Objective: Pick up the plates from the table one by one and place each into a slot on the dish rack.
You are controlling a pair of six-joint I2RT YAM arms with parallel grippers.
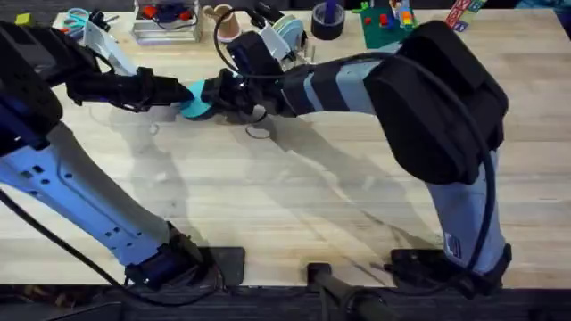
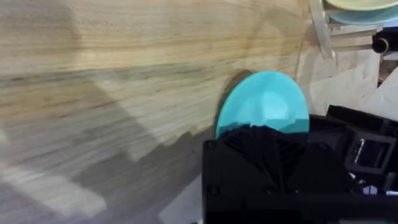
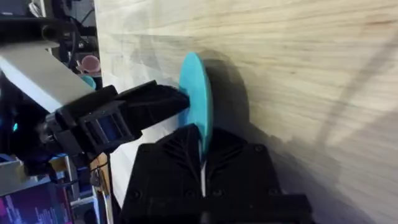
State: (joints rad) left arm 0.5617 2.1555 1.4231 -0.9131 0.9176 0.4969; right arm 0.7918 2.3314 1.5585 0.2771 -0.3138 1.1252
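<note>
**A:** Where does your job stand right now?

**B:** Both of your arms meet over the far middle of the light plank-wood counter [image 1: 294,187]. Between them is the small round teal-turquoise plate [image 1: 196,100], lifted off the wood and standing on edge. Your right gripper [image 3: 200,148] has its jaws pinching the plate's rim. Your left gripper [image 1: 175,92] presses in from the opposite side; its black fingers hide the contact, so I cannot tell whether its jaws are closed on the plate or just touching it.

**A:** So it looks like a handover?

**B:** That is my reading. This plate is not yet slotted.

**A:** And the rack?

**B:** The small pale wooden dish rack with upright dowels [image 1: 287,37] sits at the far edge of the counter, just beyond your right arm's wrist. It already carries a pale light-blue round plate [image 2: 367,16] and what looks like a cream one above it. Which slots remain free I cannot make out. Judging by this, one plate is left to place.
</note>
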